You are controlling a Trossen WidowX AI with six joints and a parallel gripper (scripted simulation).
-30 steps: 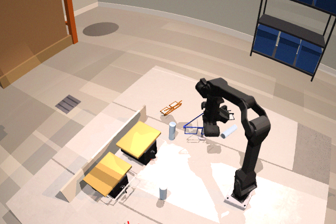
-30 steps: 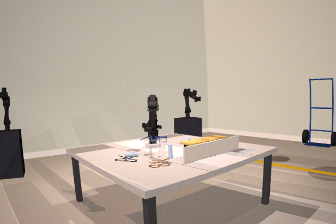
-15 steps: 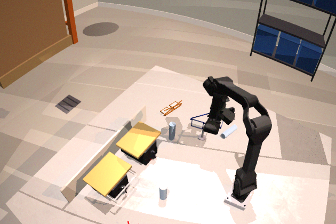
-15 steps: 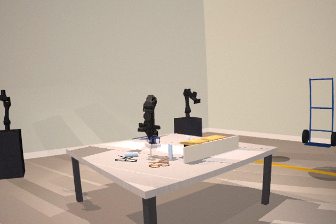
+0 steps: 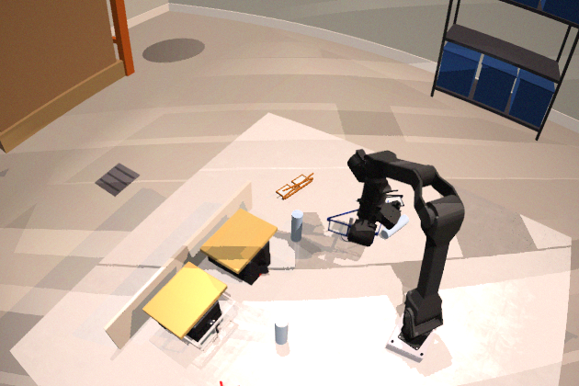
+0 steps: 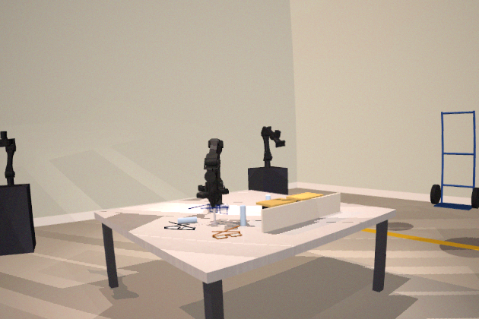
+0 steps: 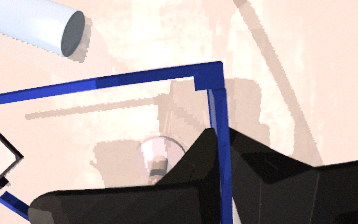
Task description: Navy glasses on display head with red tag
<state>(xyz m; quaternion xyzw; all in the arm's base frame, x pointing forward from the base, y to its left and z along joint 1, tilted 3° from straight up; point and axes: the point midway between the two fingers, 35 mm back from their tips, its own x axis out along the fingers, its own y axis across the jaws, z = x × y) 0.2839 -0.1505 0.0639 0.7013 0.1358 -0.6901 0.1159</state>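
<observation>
The navy glasses [image 5: 343, 214] [image 7: 150, 75] are in the air above the table. My gripper [image 6: 214, 205] [image 7: 216, 136] is shut on them, with a navy bar running between the dark fingertips in the wrist view. In the top view the arm hides the fingertips and part of the glasses. One temple reaches out to the left there. A dark head [image 5: 256, 268] stands under the farther yellow roof, with a small red spot low at its right side. The other dark head [image 5: 206, 323] stands under the nearer yellow roof, with a pale thin frame around its front. Both faces are mostly hidden.
Upright pale blue cylinders [image 5: 296, 227] [image 5: 281, 333] stand near the heads; another cylinder [image 5: 394, 227] [image 7: 37, 25] lies down. Orange glasses [image 5: 295, 186] and black glasses [image 6: 179, 228] lie on the table. A thin post [image 6: 214, 217] stands below the gripper. A board [image 6: 299, 215] runs behind the heads.
</observation>
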